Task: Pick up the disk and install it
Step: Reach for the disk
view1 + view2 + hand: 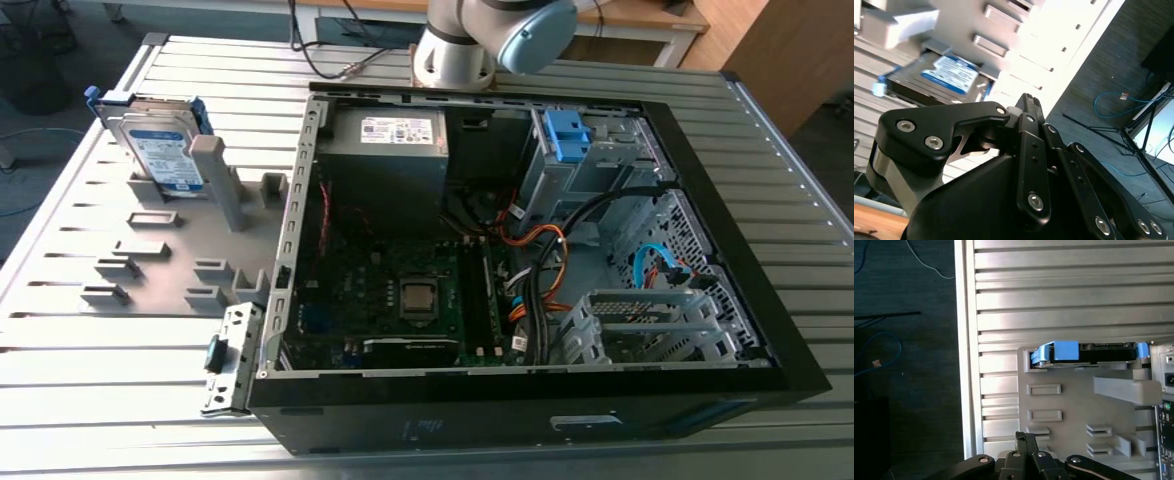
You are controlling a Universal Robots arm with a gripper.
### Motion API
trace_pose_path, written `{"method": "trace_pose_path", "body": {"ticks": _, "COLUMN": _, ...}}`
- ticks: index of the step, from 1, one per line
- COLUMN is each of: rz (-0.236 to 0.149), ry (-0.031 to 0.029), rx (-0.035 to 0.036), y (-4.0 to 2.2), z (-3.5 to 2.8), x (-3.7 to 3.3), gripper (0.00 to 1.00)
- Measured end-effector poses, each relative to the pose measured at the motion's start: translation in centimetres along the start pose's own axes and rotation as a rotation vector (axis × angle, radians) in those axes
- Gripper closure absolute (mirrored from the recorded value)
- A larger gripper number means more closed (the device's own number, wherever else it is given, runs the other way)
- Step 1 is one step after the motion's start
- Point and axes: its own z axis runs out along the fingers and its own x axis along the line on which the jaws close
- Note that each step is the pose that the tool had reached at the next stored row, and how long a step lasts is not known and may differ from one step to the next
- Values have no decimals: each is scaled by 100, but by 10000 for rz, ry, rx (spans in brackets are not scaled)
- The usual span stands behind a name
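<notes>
The disk (160,145) stands on edge in a slot of a grey holder plate (147,290) at the exterior view's left, its white-and-blue label facing out and its blue carrier around it. In the second wrist view the disk (949,75) leans in the same plate, beyond my gripper (1027,100). The first wrist view looks down on the disk's (1089,352) thin edge, well apart from my gripper (1021,437). The black fingertips (1020,440) sit pressed together with nothing between them.
An open black computer case (747,250) lies on the slatted metal table (80,400), with a motherboard, cables and a silver drive cage carrying a blue latch (566,135). The holder plate has several raised grey blocks (214,165). The arm's base (461,45) stands behind the case.
</notes>
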Motion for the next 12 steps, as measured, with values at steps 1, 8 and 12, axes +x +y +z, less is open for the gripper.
{"method": "trace_pose_path", "body": {"ticks": 1, "rz": 1, "ry": 1, "rx": 0, "y": 4, "z": 5, "x": -49, "gripper": 89}}
{"method": "trace_pose_path", "body": {"ticks": 8, "rz": 0, "ry": 3, "rx": -1, "y": 27, "z": 34, "x": -365, "gripper": 89}}
{"method": "trace_pose_path", "body": {"ticks": 12, "rz": 1, "ry": 6, "rx": 1, "y": 40, "z": 52, "x": -543, "gripper": 89}}
